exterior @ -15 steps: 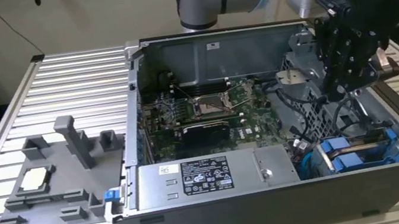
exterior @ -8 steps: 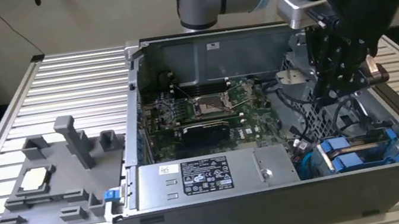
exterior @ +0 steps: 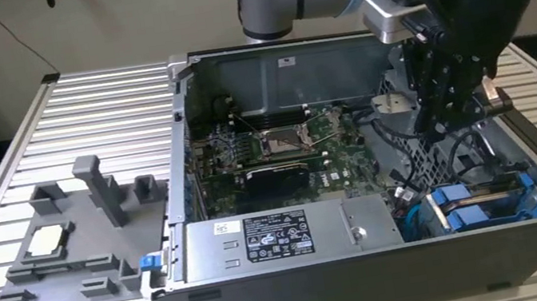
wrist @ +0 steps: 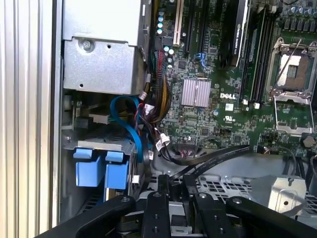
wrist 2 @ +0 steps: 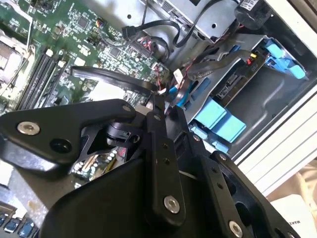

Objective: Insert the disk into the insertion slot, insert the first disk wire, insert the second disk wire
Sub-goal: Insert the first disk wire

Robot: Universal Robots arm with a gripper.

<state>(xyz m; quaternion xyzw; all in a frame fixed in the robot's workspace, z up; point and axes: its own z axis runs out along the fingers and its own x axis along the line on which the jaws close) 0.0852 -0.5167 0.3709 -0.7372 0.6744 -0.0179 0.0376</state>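
Note:
The open computer case (exterior: 188,115) lies on a slatted table. At its corner on the exterior view's right, next to the power supply, the grey drive cage (exterior: 532,181) holds the blue-framed disk (exterior: 485,207), which sits in the insertion slot. Its blue tabs (wrist: 96,166) face out in the first wrist view and in the second wrist view (wrist 2: 218,119). My gripper (exterior: 438,128) hangs inside the case just above the cage. In both wrist views its fingers (wrist: 163,191) are part open at the end of a flat black disk wire (wrist: 223,154), which trails back over the motherboard (wrist 2: 99,74).
A silver labelled power-supply box (exterior: 277,238) lies along the case's front wall. A green motherboard (exterior: 280,149) with an empty processor socket fills the floor. Blue and black cables (wrist: 130,124) bunch beside the cage. A grey fixture tray (exterior: 68,247) stands on the table at the exterior view's left.

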